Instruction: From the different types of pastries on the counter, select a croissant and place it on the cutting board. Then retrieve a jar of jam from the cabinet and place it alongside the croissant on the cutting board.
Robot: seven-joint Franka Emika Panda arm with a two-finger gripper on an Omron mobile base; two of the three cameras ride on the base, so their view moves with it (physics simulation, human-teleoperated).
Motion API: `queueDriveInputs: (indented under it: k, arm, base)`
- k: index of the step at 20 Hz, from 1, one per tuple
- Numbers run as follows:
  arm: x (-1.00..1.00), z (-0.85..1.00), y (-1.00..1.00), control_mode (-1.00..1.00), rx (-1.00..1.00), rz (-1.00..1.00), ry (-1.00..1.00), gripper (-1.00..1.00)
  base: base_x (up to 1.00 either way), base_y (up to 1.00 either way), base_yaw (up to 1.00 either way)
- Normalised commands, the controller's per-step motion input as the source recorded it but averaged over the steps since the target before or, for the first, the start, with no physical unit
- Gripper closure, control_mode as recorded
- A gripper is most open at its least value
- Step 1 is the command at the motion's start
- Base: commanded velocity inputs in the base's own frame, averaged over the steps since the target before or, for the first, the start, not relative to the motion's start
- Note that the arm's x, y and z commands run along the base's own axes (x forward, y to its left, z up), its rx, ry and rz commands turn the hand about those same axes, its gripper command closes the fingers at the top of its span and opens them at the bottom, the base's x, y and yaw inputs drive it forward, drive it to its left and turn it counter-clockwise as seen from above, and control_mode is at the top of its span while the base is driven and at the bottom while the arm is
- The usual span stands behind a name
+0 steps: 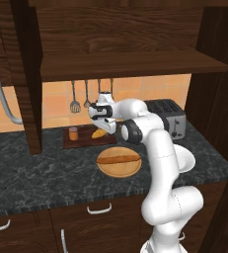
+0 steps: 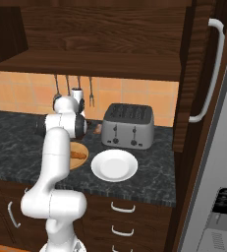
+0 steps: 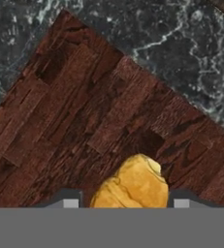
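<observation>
Marbled counter, grainy rectangular cutting board, lumpy croissant

You see silver toaster at back of bench, right side. Round white plate lies just in front of toaster. Round pale wooden board sits left of plate. Utensils hang on orange tiled wall. Steel appliance stands at far right.

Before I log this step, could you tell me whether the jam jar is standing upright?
Upright: the jar of jam stands on the cutting board, beside the croissant.
</observation>
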Motion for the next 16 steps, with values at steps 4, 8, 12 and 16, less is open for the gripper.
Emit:
queueDriveInputs:
  k: [4,8,12,16]
  arm:
    - [0.43,-0.03,0.24,-1.0,0.01,0.0,0.17,-1.0]
    - [0.0,0.65,0.13,-1.0,0.11,0.0,0.16,-1.0]
    - [-0.02,0.57,0.26,-1.0,0.1,0.0,0.19,-1.0]
    - [-0.04,0.31,0.23,-1.0,0.06,0.0,0.22,-1.0]
  base:
    - [0.0,0.0,0.0]
    - [0.0,0.0,0.0]
    - [0.0,0.0,0.0]
    - [0.0,0.0,0.0]
